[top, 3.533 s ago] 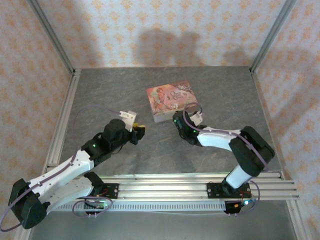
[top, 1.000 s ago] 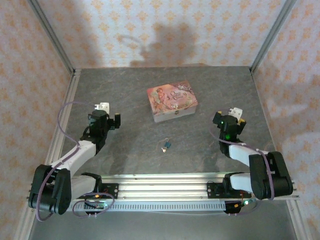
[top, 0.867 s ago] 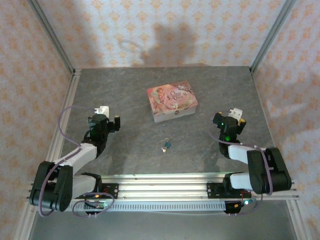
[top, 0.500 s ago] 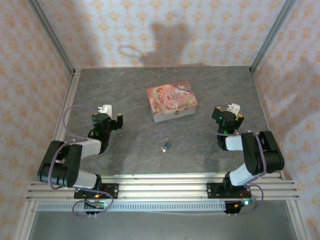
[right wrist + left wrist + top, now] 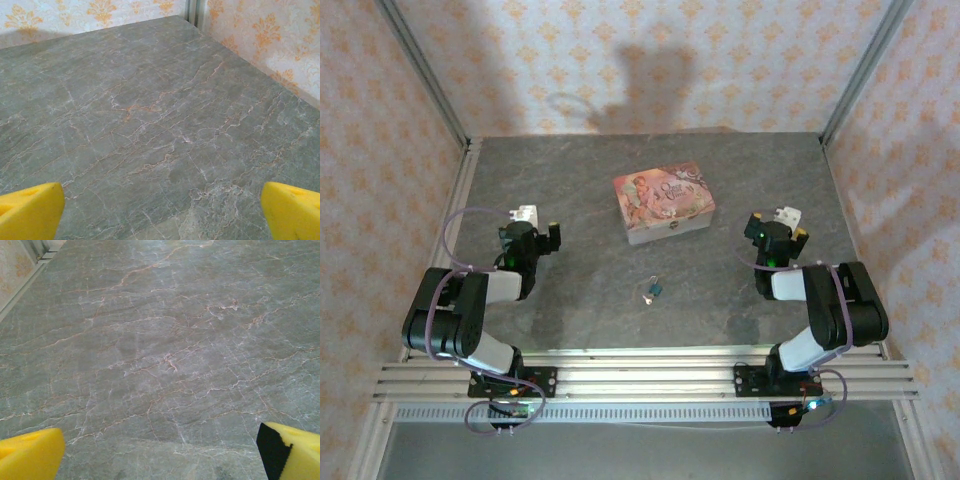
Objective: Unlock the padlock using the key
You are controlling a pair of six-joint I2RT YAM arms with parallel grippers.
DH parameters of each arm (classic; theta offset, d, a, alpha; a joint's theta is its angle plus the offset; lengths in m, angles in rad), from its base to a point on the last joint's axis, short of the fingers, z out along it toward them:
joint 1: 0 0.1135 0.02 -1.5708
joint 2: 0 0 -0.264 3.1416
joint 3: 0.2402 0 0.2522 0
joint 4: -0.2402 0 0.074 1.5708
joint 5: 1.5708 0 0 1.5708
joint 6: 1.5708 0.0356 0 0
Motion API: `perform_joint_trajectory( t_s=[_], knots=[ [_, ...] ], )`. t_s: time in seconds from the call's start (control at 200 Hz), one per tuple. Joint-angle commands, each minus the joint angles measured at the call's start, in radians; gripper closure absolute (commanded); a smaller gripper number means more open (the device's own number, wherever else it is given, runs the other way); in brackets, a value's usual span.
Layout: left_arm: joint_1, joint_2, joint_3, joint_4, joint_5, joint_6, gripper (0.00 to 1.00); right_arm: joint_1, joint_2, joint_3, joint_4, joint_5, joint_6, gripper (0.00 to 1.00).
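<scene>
The padlock (image 5: 654, 291), a tiny blue body with a silvery shackle, lies on the grey stone table in the top view, in front of the pink floral box. I cannot make out the key as a separate thing at this size. My left gripper (image 5: 538, 232) (image 5: 160, 460) rests at the left side, open, with only bare table between its yellow fingertips (image 5: 30, 460). My right gripper (image 5: 777, 227) (image 5: 160, 215) rests at the right side, also open and holding nothing, its yellow fingertips (image 5: 295, 210) wide apart. Both are well away from the padlock.
The pink floral box (image 5: 663, 203) stands behind the padlock near the table's middle. Patterned walls with metal corner posts (image 5: 848, 85) close in the table (image 5: 620, 160) on three sides. The aluminium rail (image 5: 640, 375) with the arm bases runs along the near edge.
Both arms have drawn back from the middle and folded down near their bases. The padlock now lies uncovered on the table. Both grippers have opened.
</scene>
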Motion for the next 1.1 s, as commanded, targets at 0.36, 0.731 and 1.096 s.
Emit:
perform_joint_trajectory(
  t_s=[0.36, 0.731, 1.096],
  knots=[
    [0.001, -0.006, 0.020, 0.032, -0.015, -0.008, 0.00, -0.005, -0.009, 0.005, -0.006, 0.014, 0.013, 0.00],
    [0.001, -0.006, 0.021, 0.031, -0.015, -0.009, 0.00, -0.005, -0.009, 0.005, -0.005, 0.014, 0.012, 0.00],
    [0.001, -0.006, 0.021, 0.031, -0.015, -0.007, 0.00, -0.005, -0.008, 0.006, -0.007, 0.014, 0.012, 0.00]
  ],
)
